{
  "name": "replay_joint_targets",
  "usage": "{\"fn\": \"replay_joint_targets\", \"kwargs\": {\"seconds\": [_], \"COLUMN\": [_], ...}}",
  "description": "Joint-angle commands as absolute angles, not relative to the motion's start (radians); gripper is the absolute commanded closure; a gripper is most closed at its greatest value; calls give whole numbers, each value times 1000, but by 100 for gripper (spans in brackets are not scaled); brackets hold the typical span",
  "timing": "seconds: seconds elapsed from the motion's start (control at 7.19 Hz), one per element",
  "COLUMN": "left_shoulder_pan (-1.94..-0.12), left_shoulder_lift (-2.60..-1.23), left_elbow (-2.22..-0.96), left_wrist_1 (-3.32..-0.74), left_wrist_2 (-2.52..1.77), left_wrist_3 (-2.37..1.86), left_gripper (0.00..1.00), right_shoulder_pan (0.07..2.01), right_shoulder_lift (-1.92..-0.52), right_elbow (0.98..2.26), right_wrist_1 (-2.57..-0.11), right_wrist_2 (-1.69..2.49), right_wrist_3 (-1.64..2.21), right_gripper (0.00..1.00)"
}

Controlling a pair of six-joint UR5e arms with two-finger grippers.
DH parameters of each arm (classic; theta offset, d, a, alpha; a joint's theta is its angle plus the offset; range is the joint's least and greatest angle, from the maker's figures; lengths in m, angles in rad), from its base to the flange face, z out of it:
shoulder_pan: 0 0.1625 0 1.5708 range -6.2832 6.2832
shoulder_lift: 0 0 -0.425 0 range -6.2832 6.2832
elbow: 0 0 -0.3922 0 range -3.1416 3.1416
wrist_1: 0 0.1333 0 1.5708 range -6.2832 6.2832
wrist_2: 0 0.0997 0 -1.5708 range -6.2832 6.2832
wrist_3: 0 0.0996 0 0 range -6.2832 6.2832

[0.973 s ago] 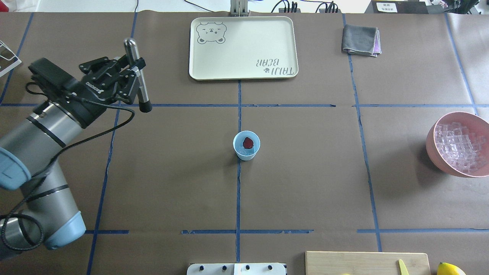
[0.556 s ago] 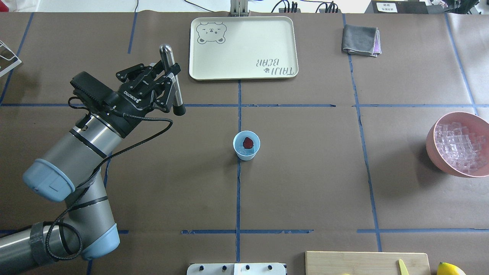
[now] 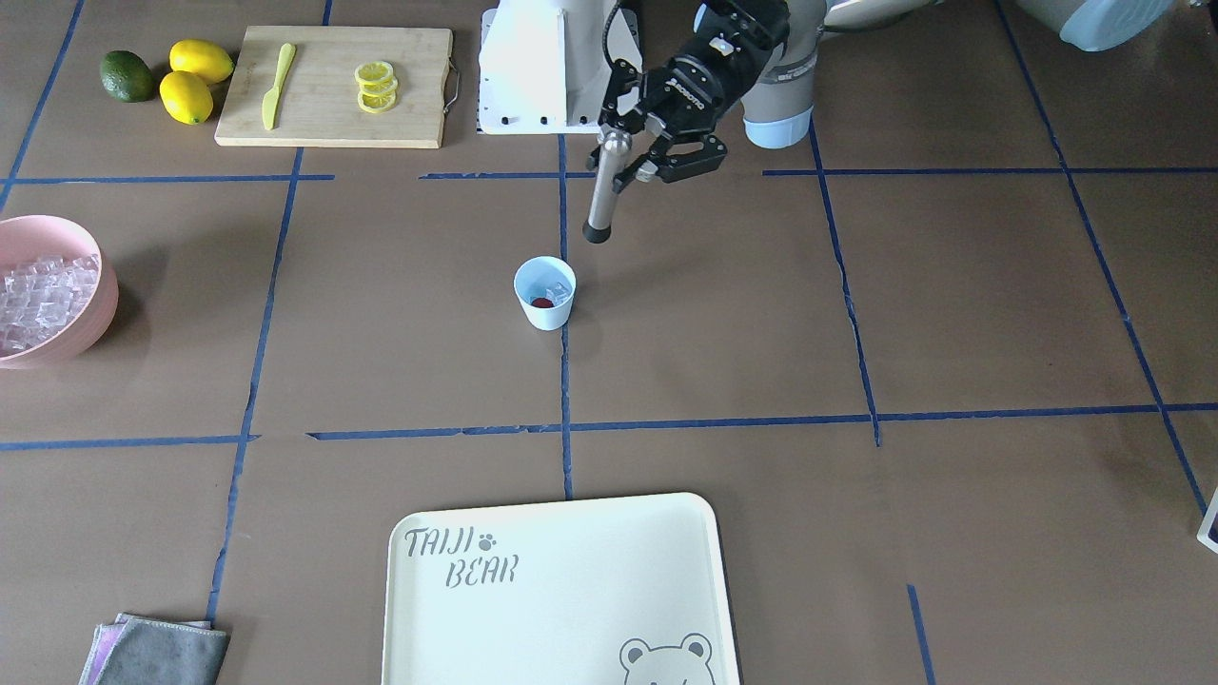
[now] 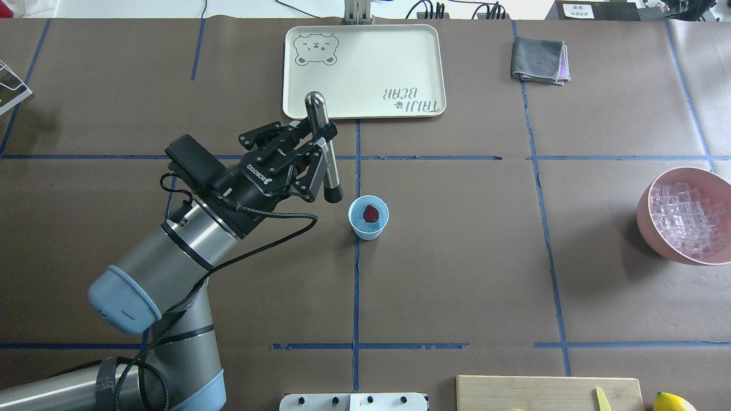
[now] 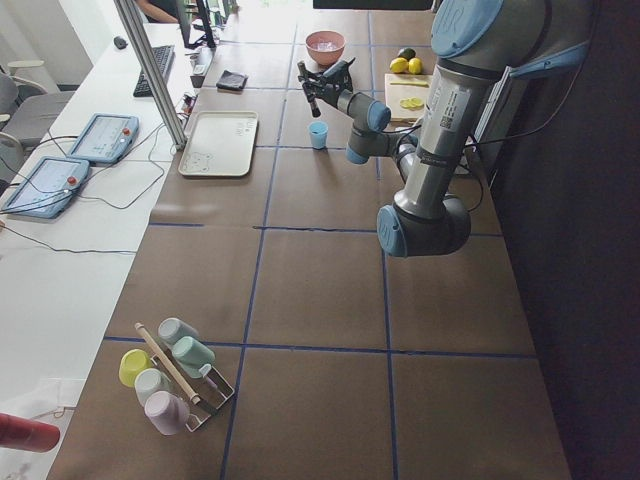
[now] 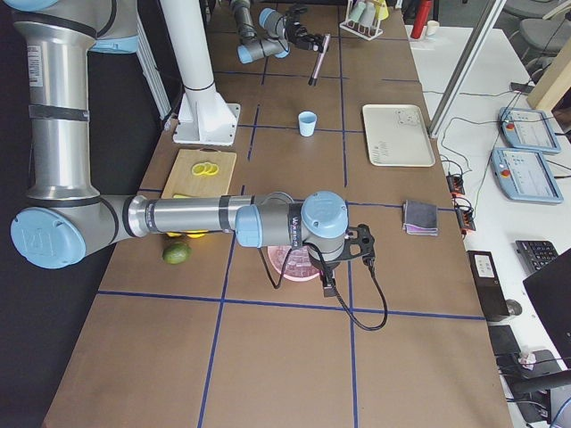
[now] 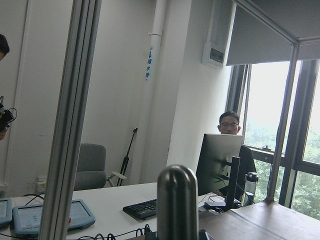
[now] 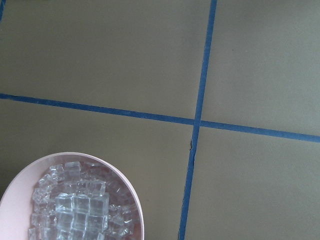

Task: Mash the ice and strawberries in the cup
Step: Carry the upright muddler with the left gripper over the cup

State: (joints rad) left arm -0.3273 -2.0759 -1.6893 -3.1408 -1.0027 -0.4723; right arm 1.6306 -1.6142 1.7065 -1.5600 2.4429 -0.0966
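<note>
The light blue cup (image 4: pixel 368 228) stands at the table's middle and also shows in the front view (image 3: pixel 544 314). Inside it lie one red strawberry (image 4: pixel 371 214) and a few clear ice cubes (image 3: pixel 559 291). My left gripper (image 4: pixel 320 138) is shut on a metal muddler (image 4: pixel 326 165), held tilted with its dark tip just left of the cup's rim and above it. In the front view the muddler (image 3: pixel 601 190) hangs above and to the right of the cup. My right arm (image 6: pixel 323 223) shows only in the right side view, near the pink bowl; I cannot tell its gripper's state.
A pink bowl (image 4: pixel 645 220) full of ice cubes (image 4: pixel 685 217) sits at the right edge. A cream tray (image 4: pixel 365 108) lies at the back centre, a grey cloth (image 4: pixel 537 60) at the back right. A cutting board (image 3: pixel 324 124) with lemon slices, lemons and an avocado lies near the robot.
My left arm has swung right and toward the cup, carrying the muddler from the table's left side to just beside the cup. The cup and its contents have not moved.
</note>
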Motion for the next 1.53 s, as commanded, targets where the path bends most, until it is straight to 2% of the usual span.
{"fn": "replay_joint_targets", "kwargs": {"seconds": [0.0, 0.42, 1.39], "left_shoulder_pan": [-307, -313, -322], "left_shoulder_lift": [-2106, -2178, -2246], "left_elbow": [-1642, -1482, -1326], "left_wrist_1": [-3143, -3230, -3288], "left_wrist_2": [-1005, -977, -966], "left_wrist_3": [-466, -465, -471], "left_gripper": [100, 100, 100], "right_shoulder_pan": [1631, 1631, 1632], "right_shoulder_lift": [-1617, -1618, -1623], "right_elbow": [1706, 1706, 1704], "right_wrist_1": [-1560, -1559, -1559], "right_wrist_2": [2444, 2442, 2442], "right_wrist_3": [-97, -98, -100], "right_gripper": [1, 1, 1]}}
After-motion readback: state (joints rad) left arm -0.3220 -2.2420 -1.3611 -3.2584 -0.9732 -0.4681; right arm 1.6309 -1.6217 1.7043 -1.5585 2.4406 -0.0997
